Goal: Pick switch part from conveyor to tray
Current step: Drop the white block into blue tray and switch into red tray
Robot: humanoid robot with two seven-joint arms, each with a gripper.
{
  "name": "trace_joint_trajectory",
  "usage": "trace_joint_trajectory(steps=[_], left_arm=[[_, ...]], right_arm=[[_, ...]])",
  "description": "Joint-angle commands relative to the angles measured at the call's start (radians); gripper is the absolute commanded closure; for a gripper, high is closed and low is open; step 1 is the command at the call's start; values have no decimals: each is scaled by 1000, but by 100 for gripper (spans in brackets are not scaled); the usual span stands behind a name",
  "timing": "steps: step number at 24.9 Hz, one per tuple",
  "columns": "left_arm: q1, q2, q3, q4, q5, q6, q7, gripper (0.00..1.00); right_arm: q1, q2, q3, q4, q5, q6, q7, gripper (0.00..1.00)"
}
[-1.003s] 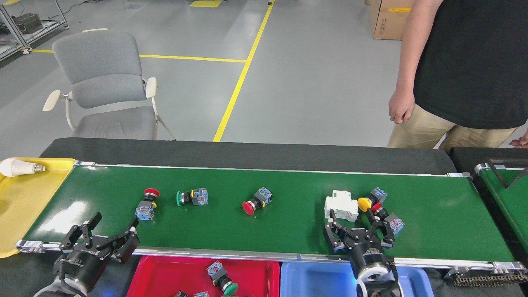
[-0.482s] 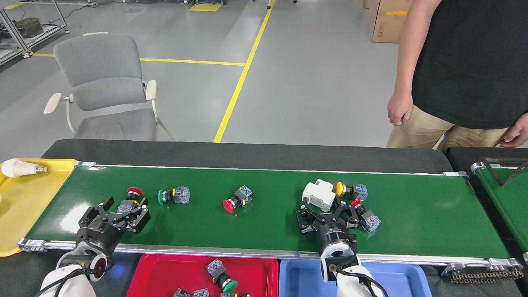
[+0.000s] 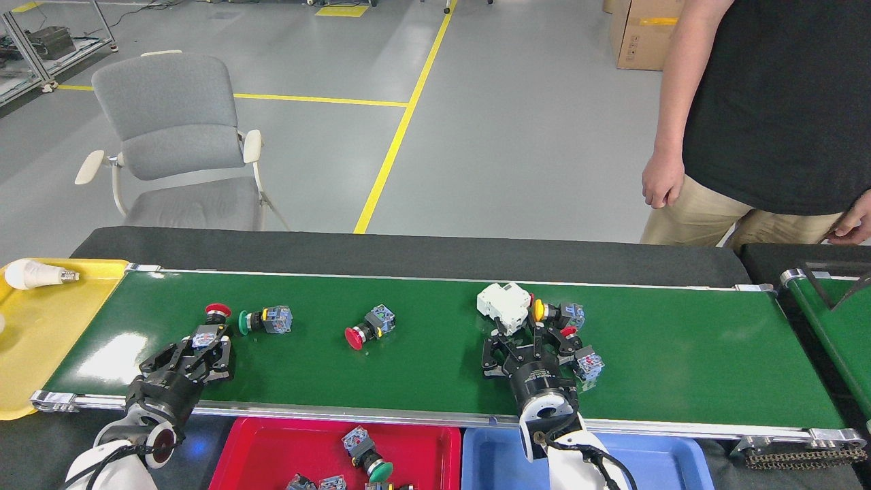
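Observation:
Several switch parts lie on the green conveyor (image 3: 680,361). My left gripper (image 3: 194,348) reaches over the near rail, its fingers closed on a red-capped switch part (image 3: 211,325). A green-capped one (image 3: 267,319) and a red mushroom one (image 3: 368,327) lie further right. My right gripper (image 3: 527,340) is open with fingers spread, just in front of a white breaker (image 3: 503,303), a yellow-capped switch part (image 3: 556,313) and a small red-capped one (image 3: 584,359) at its right finger. The red tray (image 3: 272,449) below the rail holds several switch parts.
A blue tray (image 3: 490,456) sits right of the red one, under my right arm. A yellow tray (image 3: 41,333) with a light bulb (image 3: 37,273) is at the belt's left end. A person (image 3: 762,116) stands behind the belt at right. A narrower green belt (image 3: 837,327) adjoins far right.
The parts have all travelled left along the belt. My left gripper moved forward over the rail and around the red-capped switch part. My right gripper moved left and forward toward the breaker cluster.

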Motion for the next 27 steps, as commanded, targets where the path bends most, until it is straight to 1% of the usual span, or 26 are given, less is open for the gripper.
trace_joint_trajectory(steps=[1,2,3,4,5,6,7,8,9,11,12,13,14,16,17,18,19,20,21,22,23,24,25,27], left_arm=[[78,1,1,-133,12,-150,-2,91],[145,-1,1,-200,20,-150,-4,85],[204,-4,1,-257,25,-150,-4,69],[265,-8,1,-312,31,-150,-4,51],[303,-11,1,-346,31,-150,-4,41],[340,-22,1,-378,31,-150,-4,22],[360,-47,4,-404,31,-150,-2,0],[369,-74,7,-419,32,-150,-2,0],[374,-96,10,-429,31,-150,-2,0],[374,-108,15,-426,31,-150,-2,0],[371,-113,20,-424,29,-150,-2,0],[368,-111,27,-419,28,-150,-2,0],[368,-111,44,-421,29,-150,-1,0],[360,-111,86,-415,26,-150,-1,0],[348,-114,125,-406,23,-150,-1,0],[336,-114,141,-399,25,-150,-1,0],[313,-116,159,-387,23,-150,-2,0],[290,-111,171,-369,23,-133,-1,0],[262,-103,176,-338,23,-50,-1,0],[245,-93,184,-312,25,-7,1,0],[237,-73,196,-292,25,5,4,0],[239,-41,216,-271,31,5,6,0],[240,-22,227,-258,32,5,6,0],[227,1,231,-231,34,5,6,0]], right_arm=[[33,-45,-4,-127,-2,-30,-21,98],[87,-84,-8,-216,-4,-64,-26,98],[145,-122,-11,-300,-16,-98,-26,98],[221,-168,-22,-389,-42,-142,-27,98],[277,-205,-36,-451,-68,-177,-29,98],[338,-251,-54,-510,-102,-225,-37,98],[406,-300,-76,-555,-136,-288,-52,97],[461,-335,-99,-572,-159,-346,-70,96],[505,-363,-126,-572,-176,-417,-98,93],[571,-397,-197,-567,-197,-564,-147,83],[607,-398,-237,-563,-203,-647,-152,69],[637,-391,-278,-563,-205,-721,-149,33],[656,-378,-312,-564,-205,-767,-149,0],[662,-358,-350,-566,-205,-809,-147,0],[659,-348,-366,-566,-205,-803,-144,0],[654,-335,-378,-566,-206,-796,-139,0],[647,-308,-409,-566,-208,-767,-130,0],[636,-265,-445,-566,-208,-719,-116,0],[625,-210,-470,-566,-206,-647,-95,0],[613,-164,-481,-567,-205,-570,-78,0],[608,-137,-484,-567,-200,-492,-66,0],[610,-134,-484,-569,-196,-406,-60,0],[614,-139,-484,-569,-194,-357,-58,0],[630,-154,-485,-567,-194,-306,-55,0]])
